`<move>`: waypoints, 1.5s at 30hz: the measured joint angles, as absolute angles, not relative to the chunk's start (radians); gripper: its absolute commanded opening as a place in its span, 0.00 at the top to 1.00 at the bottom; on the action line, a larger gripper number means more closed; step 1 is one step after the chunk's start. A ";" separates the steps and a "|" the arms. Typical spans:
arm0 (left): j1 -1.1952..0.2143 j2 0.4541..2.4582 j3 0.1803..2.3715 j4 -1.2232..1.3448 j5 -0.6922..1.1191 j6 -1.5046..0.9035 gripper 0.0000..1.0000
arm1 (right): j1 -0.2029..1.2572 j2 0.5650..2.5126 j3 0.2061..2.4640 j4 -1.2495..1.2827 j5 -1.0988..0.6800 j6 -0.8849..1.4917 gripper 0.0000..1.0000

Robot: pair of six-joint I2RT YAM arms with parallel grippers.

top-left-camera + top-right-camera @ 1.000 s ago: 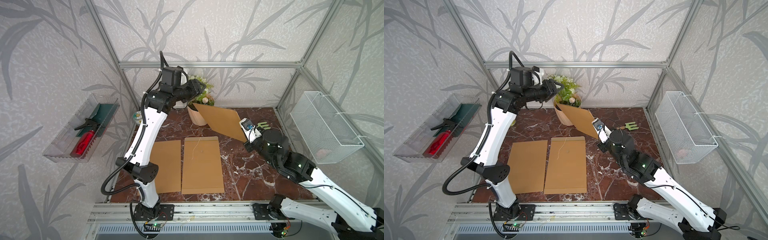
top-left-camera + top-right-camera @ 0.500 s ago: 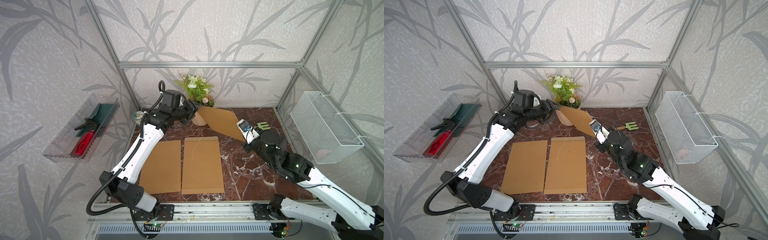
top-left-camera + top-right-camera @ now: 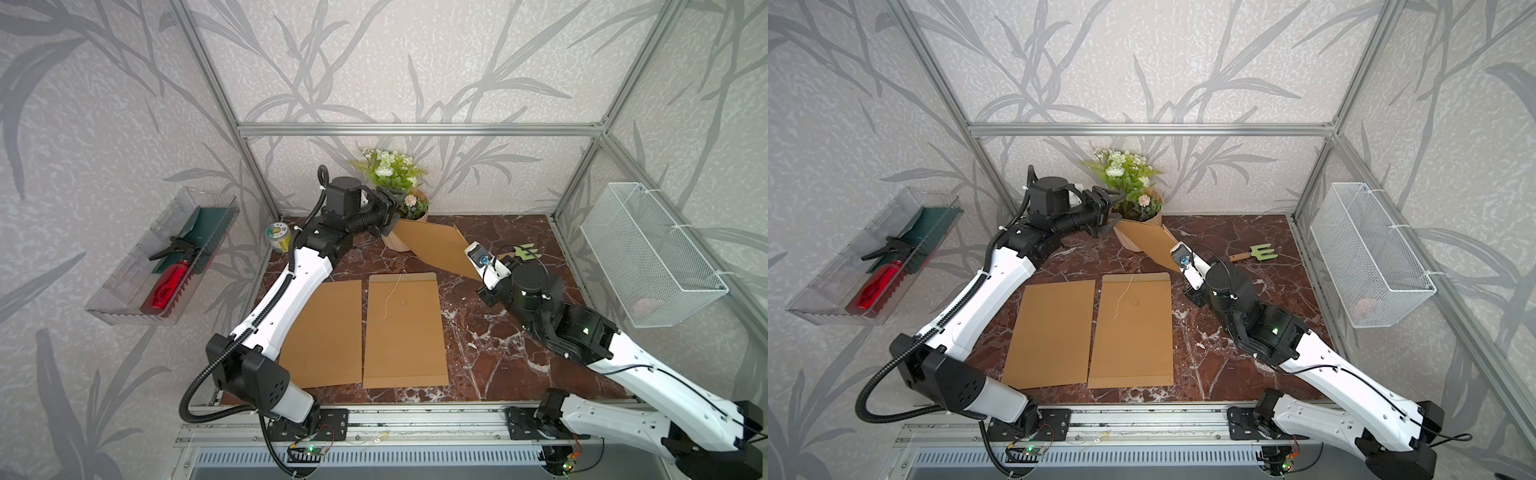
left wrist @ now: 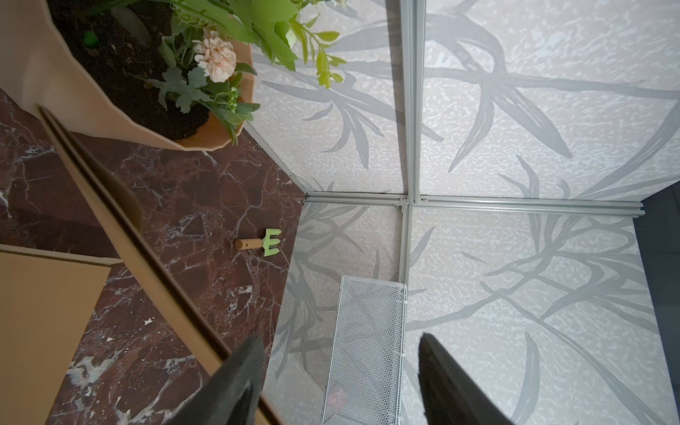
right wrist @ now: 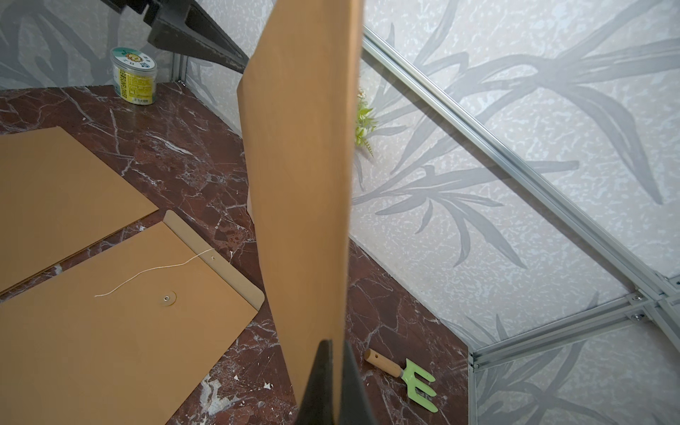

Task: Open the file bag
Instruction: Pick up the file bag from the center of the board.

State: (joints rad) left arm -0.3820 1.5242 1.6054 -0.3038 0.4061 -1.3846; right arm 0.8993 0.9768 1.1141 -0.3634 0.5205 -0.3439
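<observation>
The only print in sight is on the small round tin [image 5: 134,77] standing in a corner of the worktop [image 5: 191,162] — a yellow-green label with dark lettering running round its side — too blurred to read.

My cell has pale walls [image 3: 415,62] with a grey leaf pattern, joined by an aluminium frame [image 3: 415,129]. My floor is a dark red marble top [image 3: 498,345] with white veins. A wire basket [image 3: 648,253] hangs on the right wall, a clear tray [image 3: 120,291] on the left. The light is soft and even.
</observation>
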 measured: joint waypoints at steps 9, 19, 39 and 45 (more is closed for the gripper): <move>-0.358 1.524 1.604 -0.311 0.416 -1.383 0.34 | 0.901 0.985 1.114 -0.362 0.538 -0.354 1.00; -0.339 1.491 1.626 -0.368 0.413 -1.365 0.34 | 0.901 0.985 1.114 -0.356 0.554 -0.368 1.00; -0.339 1.539 1.525 -0.286 0.456 -1.436 0.35 | 0.931 0.987 1.120 -0.342 0.569 -0.395 1.00; -0.343 1.555 1.525 -0.262 0.474 -1.453 0.39 | 0.938 0.999 1.132 -0.333 0.571 -0.406 1.00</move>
